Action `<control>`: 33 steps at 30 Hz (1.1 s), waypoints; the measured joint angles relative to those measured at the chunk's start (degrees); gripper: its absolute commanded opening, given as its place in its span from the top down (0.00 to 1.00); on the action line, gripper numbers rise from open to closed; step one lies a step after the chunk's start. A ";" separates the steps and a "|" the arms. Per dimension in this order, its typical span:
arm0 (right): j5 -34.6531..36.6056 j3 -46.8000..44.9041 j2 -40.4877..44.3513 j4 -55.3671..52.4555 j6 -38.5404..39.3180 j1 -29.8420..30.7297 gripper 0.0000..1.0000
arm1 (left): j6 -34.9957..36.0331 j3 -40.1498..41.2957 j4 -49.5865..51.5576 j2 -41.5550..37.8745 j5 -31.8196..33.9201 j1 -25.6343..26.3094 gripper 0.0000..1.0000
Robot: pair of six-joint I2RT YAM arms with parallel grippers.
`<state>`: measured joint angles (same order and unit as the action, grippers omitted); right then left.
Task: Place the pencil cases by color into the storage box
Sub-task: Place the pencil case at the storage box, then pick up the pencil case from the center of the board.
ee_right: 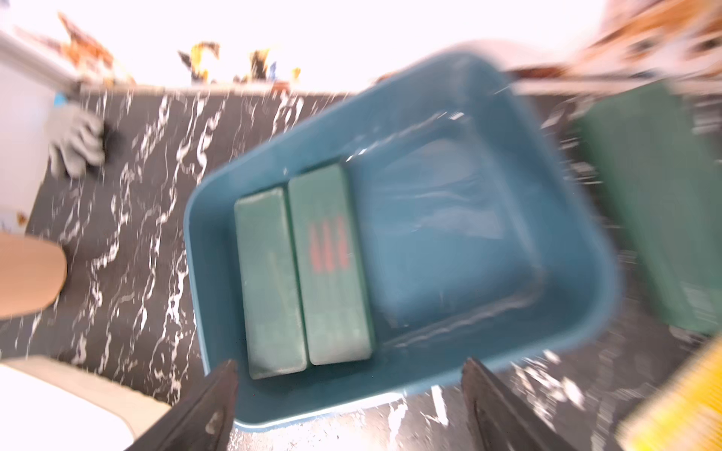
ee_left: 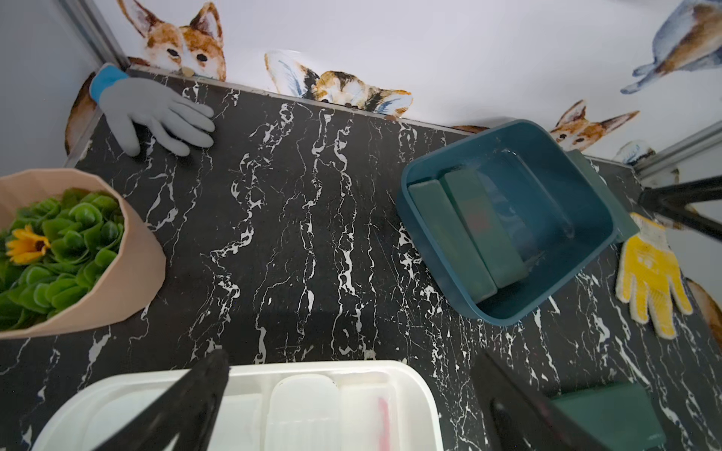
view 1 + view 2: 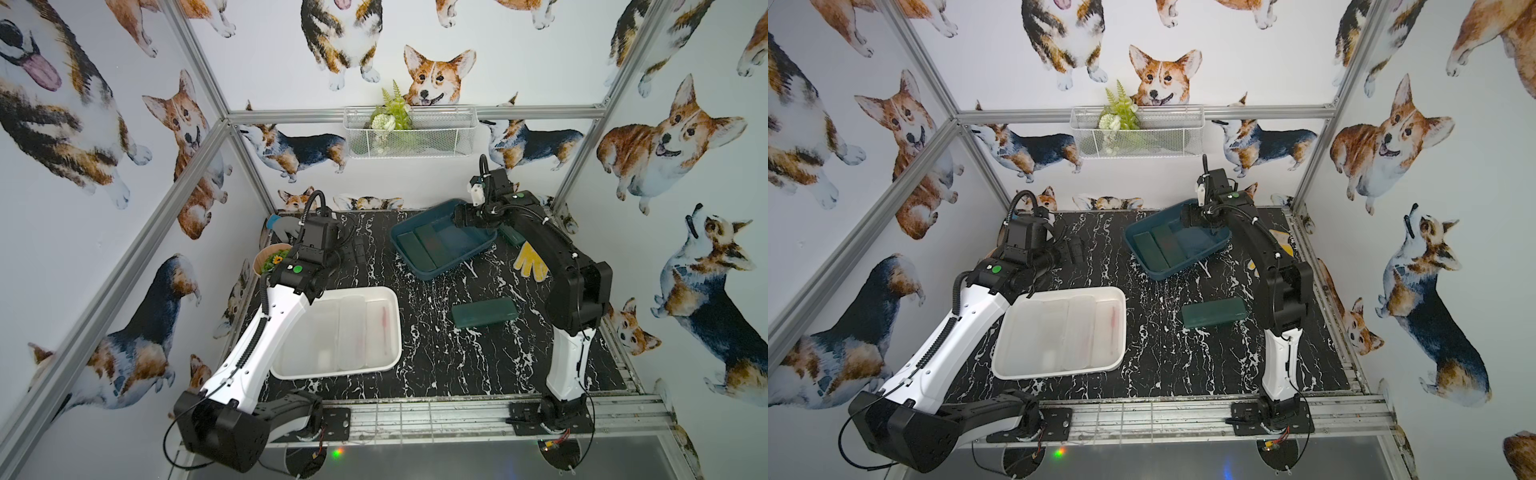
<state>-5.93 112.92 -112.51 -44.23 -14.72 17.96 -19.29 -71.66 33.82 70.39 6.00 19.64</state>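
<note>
Two matte dark green pencil cases (image 1: 269, 281) lie flat and touching against one wall of the glossy blue storage box (image 3: 394, 241), the rest of its floor bare. The right pincer (image 1: 351, 367) hangs over that box, spread wide and empty. A third green case (image 3: 512, 236) and a knitted yellow glove (image 3: 530, 262) crowd the box's right side. A fourth green case (image 3: 484, 312) lies alone on the open marbled table (image 3: 436, 353) in front of the box, and front-left of it the left pincer (image 2: 353, 367) gapes empty over the white storage box (image 3: 397, 328) of frosted cases (image 3: 351, 332).
</note>
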 measured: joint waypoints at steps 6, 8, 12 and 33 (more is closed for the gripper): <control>6.16 -7.98 7.58 -0.09 -4.63 -6.45 0.09 | 6.32 1.22 -1.42 -0.79 -3.89 6.23 0.00; 6.97 -10.93 9.16 -0.72 -6.91 -8.61 0.09 | 8.37 1.57 -1.68 -0.79 -4.79 8.87 0.00; 7.89 -19.47 14.86 -3.15 -12.44 -10.67 0.08 | 12.44 1.75 -1.73 -0.76 -5.16 14.93 0.00; 2.93 -49.24 29.77 -11.34 -49.92 -1.36 0.08 | 31.78 8.15 -0.48 2.82 0.57 33.22 0.00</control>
<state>-3.01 63.68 -82.74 -55.57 -64.64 16.60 12.49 -63.51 33.34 73.21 6.57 52.86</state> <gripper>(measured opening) 0.919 0.998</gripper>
